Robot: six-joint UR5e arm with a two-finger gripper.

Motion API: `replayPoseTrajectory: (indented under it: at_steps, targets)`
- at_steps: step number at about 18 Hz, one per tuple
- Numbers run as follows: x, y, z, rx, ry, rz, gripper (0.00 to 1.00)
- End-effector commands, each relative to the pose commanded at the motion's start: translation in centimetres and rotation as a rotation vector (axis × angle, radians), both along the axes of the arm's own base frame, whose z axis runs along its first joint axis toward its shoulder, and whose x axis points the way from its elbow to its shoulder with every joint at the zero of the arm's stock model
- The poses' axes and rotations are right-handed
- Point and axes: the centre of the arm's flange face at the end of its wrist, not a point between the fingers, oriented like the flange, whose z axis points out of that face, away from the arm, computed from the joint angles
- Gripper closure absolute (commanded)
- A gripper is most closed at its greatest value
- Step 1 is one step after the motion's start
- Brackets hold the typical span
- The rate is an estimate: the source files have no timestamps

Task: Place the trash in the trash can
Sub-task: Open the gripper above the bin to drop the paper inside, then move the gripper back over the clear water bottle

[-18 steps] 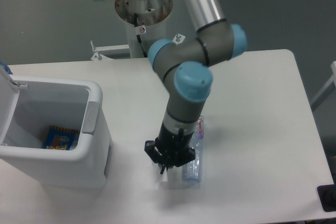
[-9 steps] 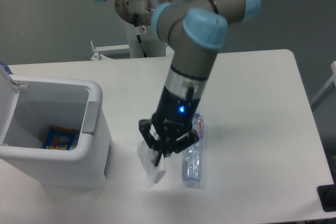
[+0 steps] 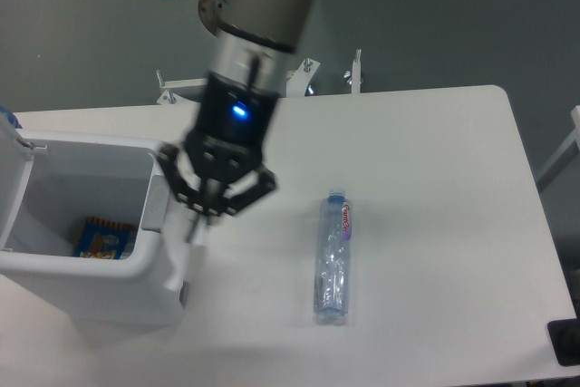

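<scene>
On the table (image 3: pixel 435 151): one bottle (image 3: pixel 333 260).

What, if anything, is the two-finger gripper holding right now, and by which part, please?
The gripper holds the small white paper packet pinched at its top edge; the rest hangs down beside the white plastic bin's right wall.

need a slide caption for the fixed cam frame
Pincer carries the white packet toward the open trash can; the water bottle lies on the table.

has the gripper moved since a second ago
Yes. The gripper, holding the paper packet, has gone left from beside the bottle to the trash can wall.
</scene>
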Motion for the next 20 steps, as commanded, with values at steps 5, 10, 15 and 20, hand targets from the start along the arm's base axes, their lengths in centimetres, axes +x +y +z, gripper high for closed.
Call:
replayPoseTrajectory:
  at_steps: [5,10,15,20]
  targets:
    - [2.9,1.4,-1.8,-0.029,-0.017,-0.049,0.90]
    - [4.8,1.7,-3.8,-0.055,-0.018,-0.092,0.07]
    - [4.6,2.0,-4.4,-0.063,-0.019,-0.089,0.00]
    - [-0.5,1.5,-6.0,-0.080,-0.018,-0.032,0.00]
